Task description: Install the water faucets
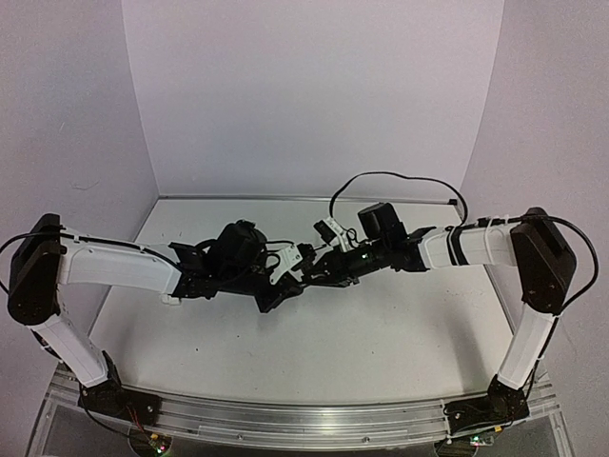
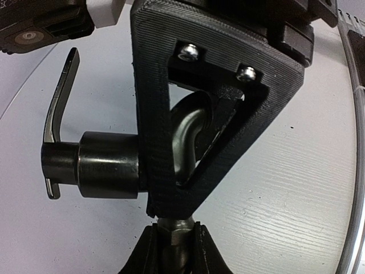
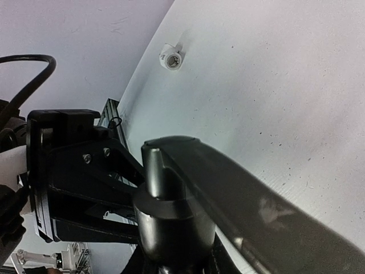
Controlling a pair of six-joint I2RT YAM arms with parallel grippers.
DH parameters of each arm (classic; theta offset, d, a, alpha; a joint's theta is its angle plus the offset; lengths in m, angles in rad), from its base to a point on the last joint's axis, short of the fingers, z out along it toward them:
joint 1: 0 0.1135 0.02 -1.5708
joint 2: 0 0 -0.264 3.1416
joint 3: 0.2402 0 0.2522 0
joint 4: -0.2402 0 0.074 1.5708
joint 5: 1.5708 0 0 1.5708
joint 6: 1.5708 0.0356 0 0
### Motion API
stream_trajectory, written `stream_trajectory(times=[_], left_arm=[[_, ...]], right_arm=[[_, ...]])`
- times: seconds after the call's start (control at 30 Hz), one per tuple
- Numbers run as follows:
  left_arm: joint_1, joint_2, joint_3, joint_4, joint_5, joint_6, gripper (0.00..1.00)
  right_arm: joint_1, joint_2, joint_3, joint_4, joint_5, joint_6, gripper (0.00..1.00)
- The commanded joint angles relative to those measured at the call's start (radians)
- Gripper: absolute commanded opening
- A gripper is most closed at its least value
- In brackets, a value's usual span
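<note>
One dark faucet (image 2: 108,165) sits grasped by left gripper (image 2: 174,248) and right gripper (image 3: 171,264); one white fitting (image 3: 171,56) lies apart.

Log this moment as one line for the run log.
left claw: shut on faucet | right claw: shut on faucet | white fitting: on table, apart

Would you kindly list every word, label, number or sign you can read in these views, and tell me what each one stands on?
None: no readable text appears in any view.
The tap, its lever handle, the white fitting and the table carry no lettering, brand or number that can be made out.
</note>
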Motion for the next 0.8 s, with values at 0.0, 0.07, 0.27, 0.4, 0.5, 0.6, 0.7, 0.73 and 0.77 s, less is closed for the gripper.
stream_trajectory(times=[0.0, 0.07, 0.27, 0.4, 0.5, 0.6, 0.7, 0.73, 0.77], left_arm=[[-0.010, -0.050, -0.003, 0.066, 0.018, 0.031, 0.00], [-0.010, -0.054, -0.003, 0.066, 0.023, 0.021, 0.00], [-0.002, -0.090, -0.020, 0.086, 0.003, -0.099, 0.53], [0.050, -0.157, -0.062, 0.115, 0.036, -0.210, 0.67], [0.146, -0.219, -0.090, 0.116, 0.046, -0.358, 0.69], [0.273, -0.303, -0.148, 0.116, 0.085, -0.535, 0.69], [0.381, -0.387, -0.199, 0.065, 0.079, -0.688, 0.72], [0.413, -0.405, -0.210, 0.034, 0.084, -0.739, 0.73], [0.443, -0.422, -0.216, -0.018, 0.075, -0.770, 0.73]], right_arm=[[0.000, -0.012, -0.017, 0.131, 0.004, 0.037, 0.00], [0.000, -0.034, -0.046, 0.164, 0.055, 0.041, 0.00], [0.001, -0.133, -0.175, 0.274, 0.265, 0.052, 0.00], [0.001, -0.190, -0.237, 0.293, 0.378, 0.028, 0.00], [0.003, -0.230, -0.272, 0.293, 0.448, 0.000, 0.00], [0.014, -0.272, -0.305, 0.287, 0.552, -0.032, 0.00], [0.027, -0.287, -0.308, 0.252, 0.626, -0.078, 0.00], [0.032, -0.292, -0.311, 0.249, 0.644, -0.092, 0.00], [0.038, -0.292, -0.313, 0.249, 0.648, -0.105, 0.00]])
